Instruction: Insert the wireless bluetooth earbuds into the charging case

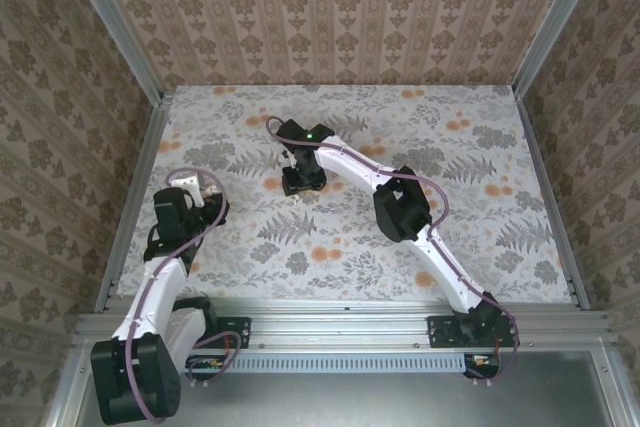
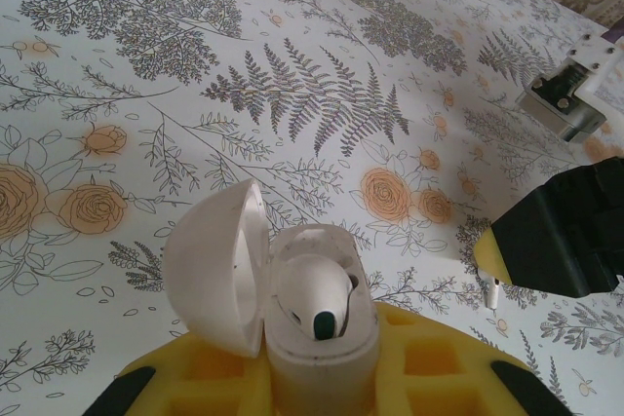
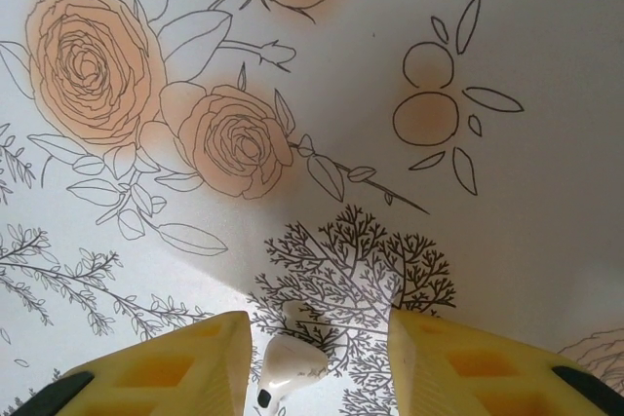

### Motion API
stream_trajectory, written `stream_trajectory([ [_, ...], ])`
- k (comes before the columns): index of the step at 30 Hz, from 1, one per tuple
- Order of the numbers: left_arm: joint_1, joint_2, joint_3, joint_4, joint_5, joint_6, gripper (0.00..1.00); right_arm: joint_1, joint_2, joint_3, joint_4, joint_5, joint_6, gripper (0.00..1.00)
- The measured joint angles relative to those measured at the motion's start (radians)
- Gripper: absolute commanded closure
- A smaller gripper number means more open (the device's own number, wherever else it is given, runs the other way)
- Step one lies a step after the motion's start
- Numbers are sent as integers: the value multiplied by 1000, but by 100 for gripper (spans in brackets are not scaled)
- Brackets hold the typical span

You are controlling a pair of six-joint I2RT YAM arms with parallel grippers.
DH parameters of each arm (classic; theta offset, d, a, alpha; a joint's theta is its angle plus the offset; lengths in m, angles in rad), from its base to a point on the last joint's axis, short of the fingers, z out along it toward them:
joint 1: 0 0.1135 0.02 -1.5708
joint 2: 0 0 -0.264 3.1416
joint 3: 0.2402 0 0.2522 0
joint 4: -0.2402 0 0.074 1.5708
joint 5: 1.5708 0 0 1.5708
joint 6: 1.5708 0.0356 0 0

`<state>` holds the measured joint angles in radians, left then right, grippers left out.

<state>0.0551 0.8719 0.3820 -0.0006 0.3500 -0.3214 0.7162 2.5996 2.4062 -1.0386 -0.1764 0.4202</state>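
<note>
Left wrist view gives the clearest answer about progress: the charging case point(image 2: 317, 328) stands upright between the yellow pads of the left gripper point(image 2: 317, 369), which is closed firmly on the lower body of the case. Its lid point(image 2: 214, 270) is folded back to the left. Inside, the first earbud point(image 2: 322, 304) sits in its slot with the dark tip pointing up, so I judge that this half of the task is done; whether it is pressed fully home I cannot tell. The place beside it in the case looks free, but it is partly hidden by the rim. In the right wrist view the second earbud point(image 3: 291, 362) lies on its side on the flowered table point(image 3: 487, 192), between the two yellow fingers of the right gripper point(image 3: 317, 330). The jaws stand apart on both sides of it; the left finger is just beside the earbud and the right finger has a clear gap, so nothing is gripped yet. From the top external view, the right gripper point(image 1: 302, 183) is low over the middle of the table, and the left gripper point(image 1: 190, 185) holds the case near the left side, the two well apart. What is left, in my judgement: to close on the second earbud, lift it, carry it to the case, turn it so the stem goes down, and seat it in the free slot. The earbud is small and smooth, so it may slip or turn when the fingers close on it.
</note>
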Motion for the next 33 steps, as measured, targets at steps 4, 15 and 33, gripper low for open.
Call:
stream_trajectory([
  [4,0,6,0,0,0,0,87,0,1,2,-1,0,0,58],
  [15,0,6,0,0,-5,0,87,4,2,3,-6,4,-2,61],
  [33,0,6,1,0,-8,0,87,27,9,17,-16,20,-6,62],
])
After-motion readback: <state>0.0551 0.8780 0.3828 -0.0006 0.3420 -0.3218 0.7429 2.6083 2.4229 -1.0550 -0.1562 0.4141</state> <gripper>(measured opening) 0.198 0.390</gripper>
